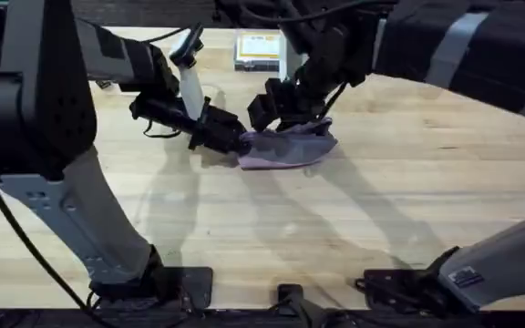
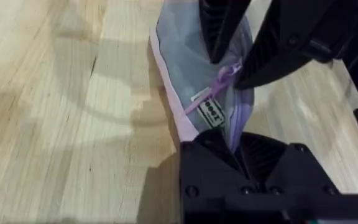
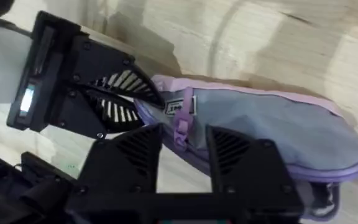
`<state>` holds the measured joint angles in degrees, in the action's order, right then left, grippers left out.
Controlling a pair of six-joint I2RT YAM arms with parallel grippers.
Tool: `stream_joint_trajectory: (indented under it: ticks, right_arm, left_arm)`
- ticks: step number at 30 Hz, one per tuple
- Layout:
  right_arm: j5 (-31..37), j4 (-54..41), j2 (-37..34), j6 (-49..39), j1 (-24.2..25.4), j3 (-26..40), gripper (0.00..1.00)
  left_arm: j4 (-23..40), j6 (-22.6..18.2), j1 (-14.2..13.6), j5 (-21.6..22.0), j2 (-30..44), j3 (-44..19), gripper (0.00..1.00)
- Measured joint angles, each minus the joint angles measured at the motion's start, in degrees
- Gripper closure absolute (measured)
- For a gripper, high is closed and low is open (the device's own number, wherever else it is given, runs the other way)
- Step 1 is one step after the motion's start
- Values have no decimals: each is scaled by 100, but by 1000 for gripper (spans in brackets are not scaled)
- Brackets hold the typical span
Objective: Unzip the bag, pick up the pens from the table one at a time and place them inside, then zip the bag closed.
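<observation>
Bag: your grey bag [image 1: 288, 148] lies on the bench [image 1: 381, 210], near the middle of the overhead view, with its lilac edging toward the arms' bases and both arms meeting over it.
Left pincer: your left pincer [image 1: 235, 140] is clamped on the bag's end; its wrist view shows the fabric pinched between the two black fingers.
Right pincer: your right pincer [image 1: 279, 107] sits above the bag's top edge. In its wrist view the purple zip pull [image 3: 180, 129] hangs in the gap between its fingers; they have not yet closed on it.
Zip: it runs along the bag's top, with a small label [image 2: 209, 109] just beside the pull.
Box: a flat box [image 1: 258, 50] with a yellow label rests at the bench's far edge.
</observation>
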<state>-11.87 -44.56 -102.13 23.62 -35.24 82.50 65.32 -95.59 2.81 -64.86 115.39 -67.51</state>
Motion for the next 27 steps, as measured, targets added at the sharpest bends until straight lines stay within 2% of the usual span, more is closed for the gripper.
stream_joint_trajectory:
  ticks: [3,11,19,23,27]
  right_arm:
    - [-49,7,0,11,-5,3,692]
    - [-101,17,0,21,-26,7,823]
    - [-101,11,0,20,-26,7,880]
    - [-95,11,0,19,-22,7,961]
    - [-82,9,0,19,-20,7,967]
  left_arm:
    - [0,0,0,0,0,0,958]
    - [0,0,0,0,-1,0,958]
    - [0,0,0,0,0,0,958]
    - [0,0,0,2,-1,0,958]
    - [0,0,2,2,-1,0,958]
